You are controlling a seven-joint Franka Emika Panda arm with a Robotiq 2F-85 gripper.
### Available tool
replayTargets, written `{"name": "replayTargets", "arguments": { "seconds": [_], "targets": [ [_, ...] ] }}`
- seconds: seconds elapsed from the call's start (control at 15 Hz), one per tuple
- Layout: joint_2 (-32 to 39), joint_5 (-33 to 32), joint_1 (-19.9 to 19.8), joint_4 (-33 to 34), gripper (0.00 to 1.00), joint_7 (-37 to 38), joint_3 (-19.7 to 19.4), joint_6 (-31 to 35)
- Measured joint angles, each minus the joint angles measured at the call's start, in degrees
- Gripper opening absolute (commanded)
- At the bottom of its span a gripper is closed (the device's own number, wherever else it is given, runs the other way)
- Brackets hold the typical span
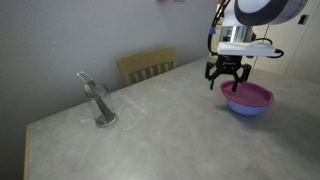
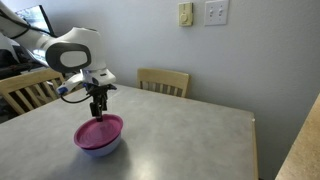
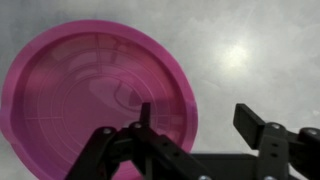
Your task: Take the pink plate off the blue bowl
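Observation:
The pink plate [image 1: 249, 95] lies on top of the blue bowl [image 1: 247, 108] on the grey table; both show in both exterior views, plate [image 2: 99, 131] and bowl [image 2: 100, 147]. In the wrist view the pink plate [image 3: 95, 95] fills the left half and hides the bowl. My gripper [image 1: 226, 80] hangs just above the plate's rim, also seen in an exterior view [image 2: 98, 112]. It is open and empty in the wrist view [image 3: 195, 120], one finger over the plate, the other over bare table beside its edge.
A clear glass with a utensil in it [image 1: 98, 102] stands on the table [image 1: 170, 120]. A wooden chair [image 1: 148, 66] stands at the table's far edge and shows again in an exterior view [image 2: 164, 80]. Another chair [image 2: 25, 90] stands behind the arm.

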Motion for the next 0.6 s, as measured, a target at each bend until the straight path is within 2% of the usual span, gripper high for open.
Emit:
{"name": "replayTargets", "arguments": {
  "seconds": [0.07,0.13,0.4,0.53,0.6],
  "targets": [
    [0.1,0.0,0.0,0.0,0.54,-0.1,-0.1,0.0],
    [0.2,0.0,0.0,0.0,0.39,-0.1,-0.3,0.0],
    [0.2,0.0,0.0,0.0,0.11,-0.1,-0.5,0.0],
    [0.2,0.0,0.0,0.0,0.00,-0.2,-0.6,0.0],
    [0.2,0.0,0.0,0.0,0.00,-0.2,-0.6,0.0]
  ]
}}
